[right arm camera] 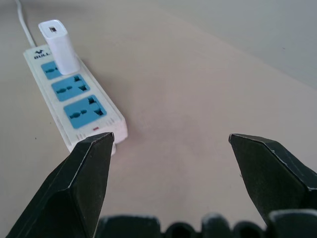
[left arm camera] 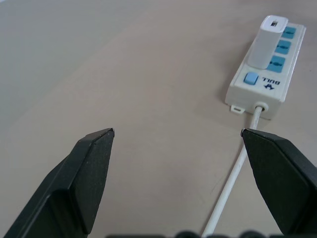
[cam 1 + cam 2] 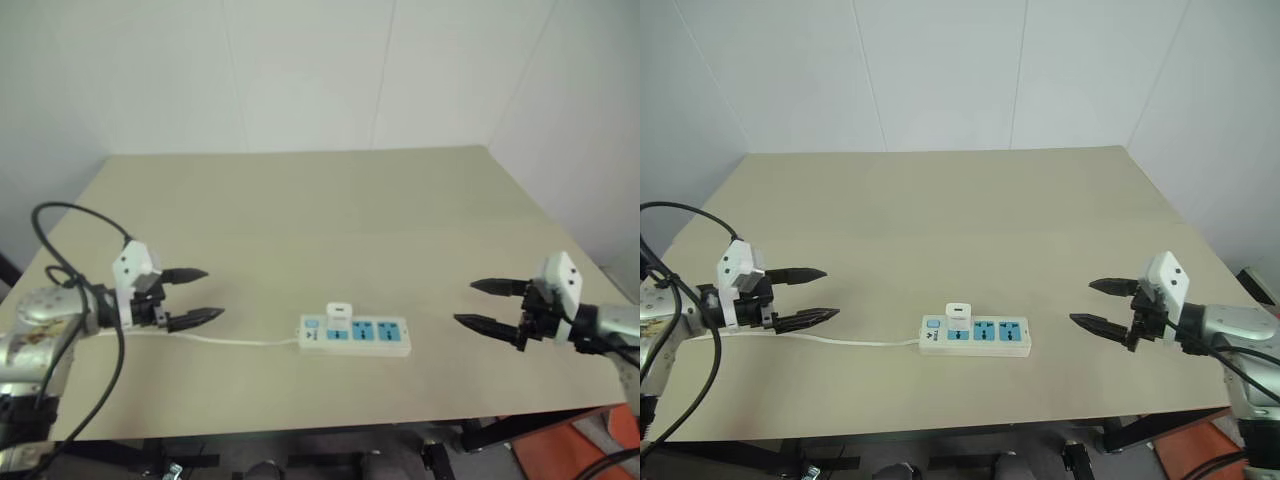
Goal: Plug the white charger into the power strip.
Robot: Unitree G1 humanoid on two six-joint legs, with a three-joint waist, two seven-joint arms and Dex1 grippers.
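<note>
The power strip lies near the table's front edge, its thin white cord trailing off to the left. The white charger stands upright in the strip's leftmost blue socket, beside the small switch. My left gripper hovers open to the left of the strip, above the cord, with nothing between its fingers. My right gripper hangs open to the right of the strip, also empty. In the wrist views the charger sits plugged into the strip, apart from both grippers.
The beige table spreads wide behind the strip, bounded by white walls at the back and right. Its front edge runs just below the strip. Black cables loop from my left arm.
</note>
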